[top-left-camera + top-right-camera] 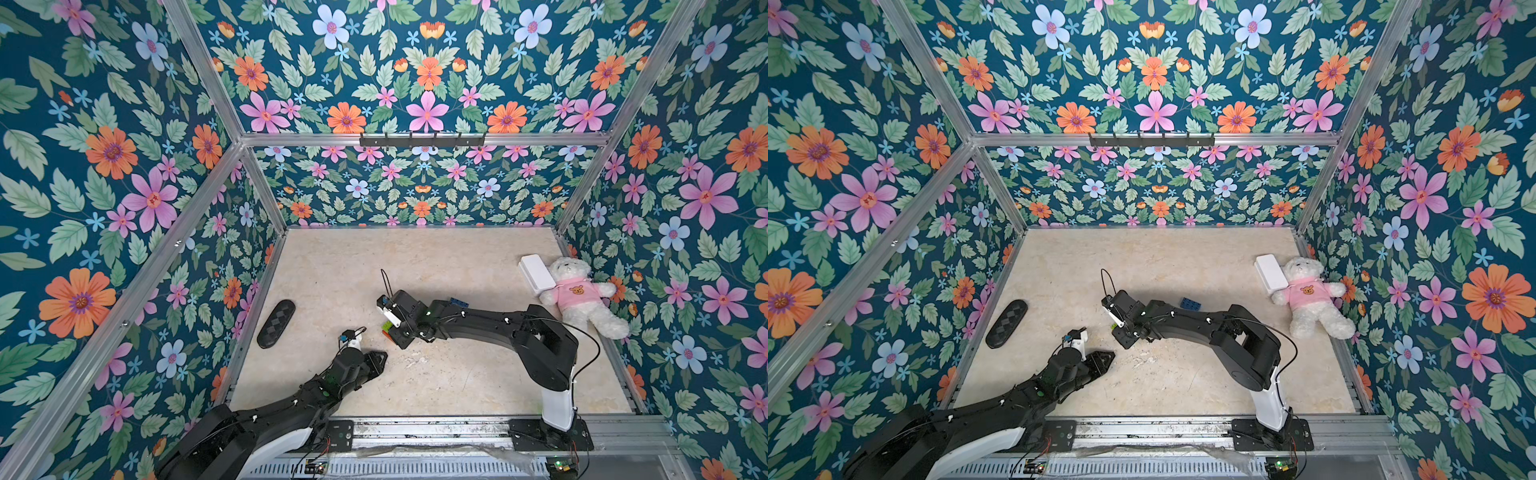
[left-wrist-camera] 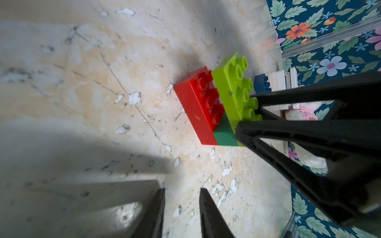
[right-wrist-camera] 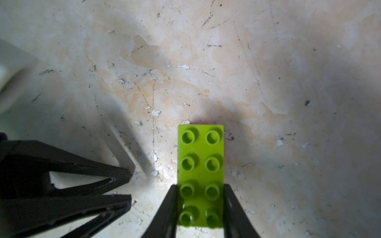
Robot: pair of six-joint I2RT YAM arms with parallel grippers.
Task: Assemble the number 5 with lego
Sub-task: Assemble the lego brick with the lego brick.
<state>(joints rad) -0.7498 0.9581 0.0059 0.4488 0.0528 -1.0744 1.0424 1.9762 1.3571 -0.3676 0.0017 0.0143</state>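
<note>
Your right tool (image 3: 201,206) grips the lime brick (image 3: 201,156) across its width, long axis running straight ahead, stacked over the dark-green brick (image 2: 223,134) and red brick (image 2: 195,107) on the tabletop (image 2: 82,82). Your left tool (image 2: 182,191), narrowly parted and empty, points at them.

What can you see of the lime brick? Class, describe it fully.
The lime brick is glossy plastic, long, with two rows of four hollow studs on top. One end sits on a dark-green brick, which stands on the red brick, so the lime one runs parallel above the red. The right gripper clamps its long sides at one end. Nothing sits on its studs.
</note>
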